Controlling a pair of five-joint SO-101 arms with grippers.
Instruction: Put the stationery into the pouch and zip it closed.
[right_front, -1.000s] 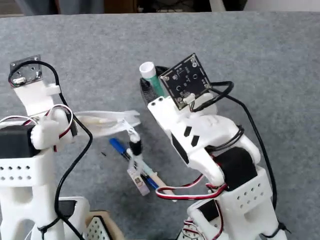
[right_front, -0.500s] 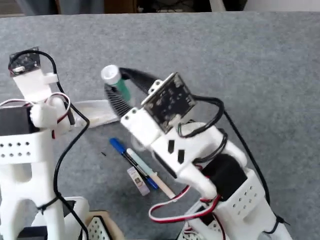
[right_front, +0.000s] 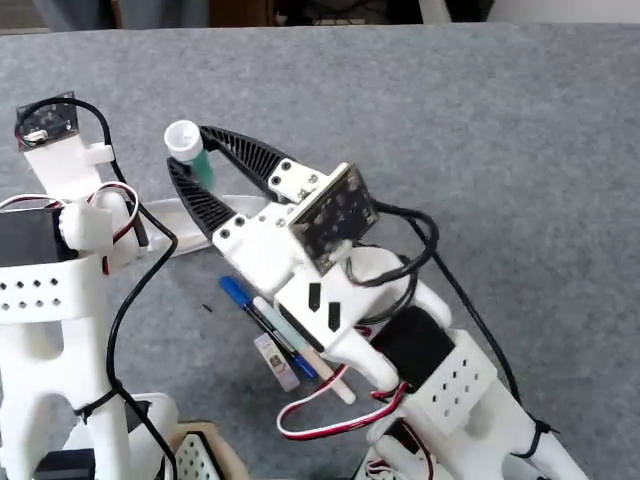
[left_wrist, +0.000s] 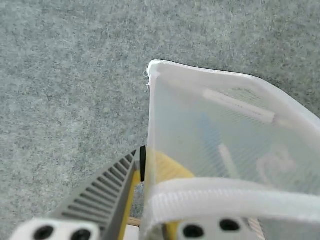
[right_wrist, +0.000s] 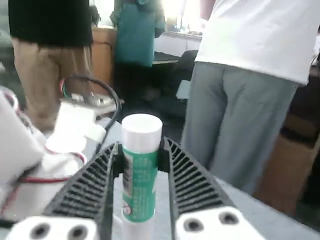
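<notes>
On the grey felt-like table (right_front: 520, 130), the left gripper (left_wrist: 144, 172) is pinching an edge of the mesh pouch (left_wrist: 215, 130), jaws closed on it. Just right of it, the right gripper (right_front: 190, 152) is clamping a glue stick (right_front: 184, 140) near the pouch. Pens (right_front: 265, 315) are lying nearer the arms' bases. Brown furniture (right_wrist: 102, 55) is standing in the room behind.

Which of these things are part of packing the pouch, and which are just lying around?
For the job: glue stick in the right hand, pouch in the left hand, blue pen, pale pen and small white block on the table.
Lying about: white perforated block by the left arm's base.
</notes>
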